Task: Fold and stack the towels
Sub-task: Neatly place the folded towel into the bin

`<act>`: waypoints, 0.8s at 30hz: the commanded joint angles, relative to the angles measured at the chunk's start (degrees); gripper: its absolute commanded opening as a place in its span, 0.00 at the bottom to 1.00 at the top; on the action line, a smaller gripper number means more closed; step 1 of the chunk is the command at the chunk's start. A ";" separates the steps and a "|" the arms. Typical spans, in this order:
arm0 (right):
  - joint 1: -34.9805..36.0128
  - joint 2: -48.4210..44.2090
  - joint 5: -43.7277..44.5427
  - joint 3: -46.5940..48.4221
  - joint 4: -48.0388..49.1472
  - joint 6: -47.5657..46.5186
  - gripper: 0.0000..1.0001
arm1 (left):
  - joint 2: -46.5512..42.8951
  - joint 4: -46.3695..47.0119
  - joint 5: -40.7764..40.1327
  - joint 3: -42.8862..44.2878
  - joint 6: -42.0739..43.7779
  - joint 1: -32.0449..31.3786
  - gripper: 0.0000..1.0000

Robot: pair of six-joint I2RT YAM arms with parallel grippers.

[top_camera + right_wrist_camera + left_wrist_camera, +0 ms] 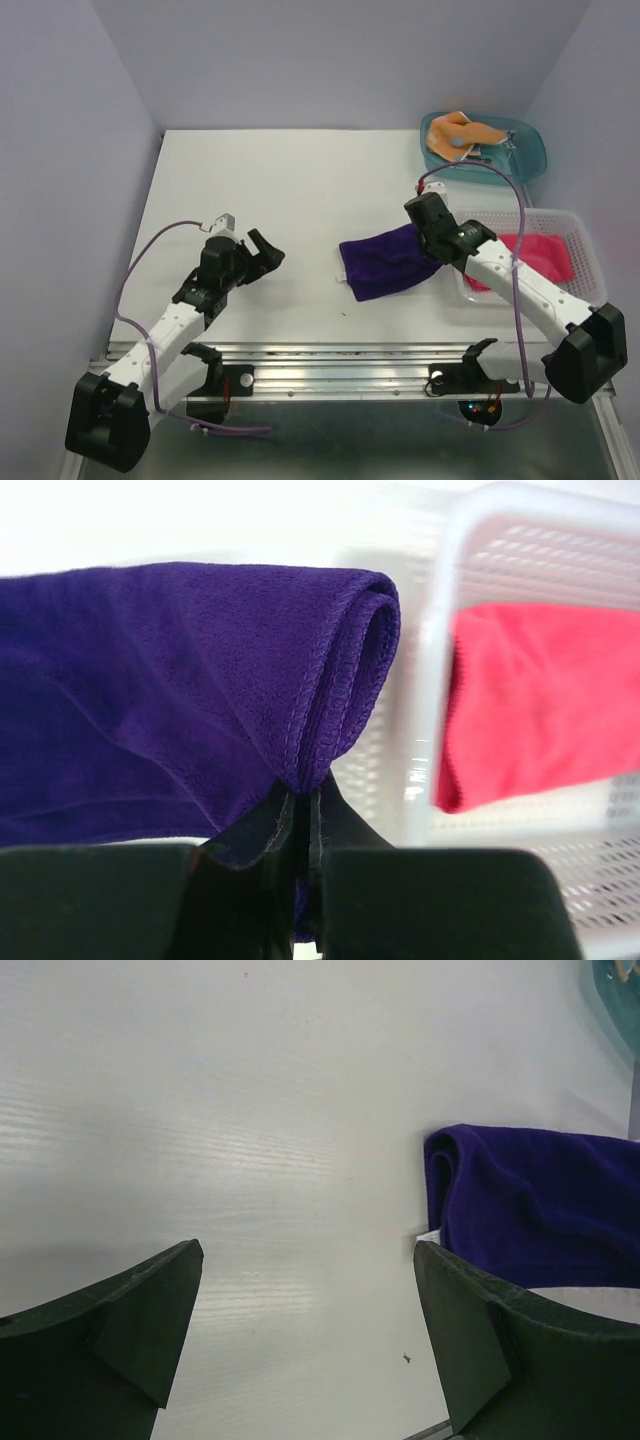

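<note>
The dark purple towel [388, 262] lies folded on the white table, right of centre. My right gripper [432, 240] is shut on the towel's doubled right edge [330, 680], next to the basket. The pink-red towel [545, 255] lies in the white basket [580, 225] and shows in the right wrist view [530, 700]. The orange dotted towel [462, 132] sits in a teal tray [530, 150] at the back right. My left gripper [266, 250] is open and empty above bare table, left of the purple towel [540, 1205].
The white basket [440, 650] stands right beside my right gripper. Purple cables run along both arms. A metal rail [330, 365] lines the near table edge. Grey walls close in the table at the left, back and right.
</note>
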 commanded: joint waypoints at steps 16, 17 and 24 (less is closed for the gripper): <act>-13.06 -10.29 5.48 19.05 -1.70 -16.59 0.01 | 5.10 3.98 2.83 3.64 2.61 -0.16 0.99; -13.06 -10.11 5.48 19.93 -2.14 -16.59 0.01 | 5.46 3.90 2.92 3.82 2.70 -0.16 0.99; -13.15 -10.20 6.79 23.71 -5.04 -16.06 0.01 | 5.99 4.07 3.36 3.65 2.96 -0.16 0.99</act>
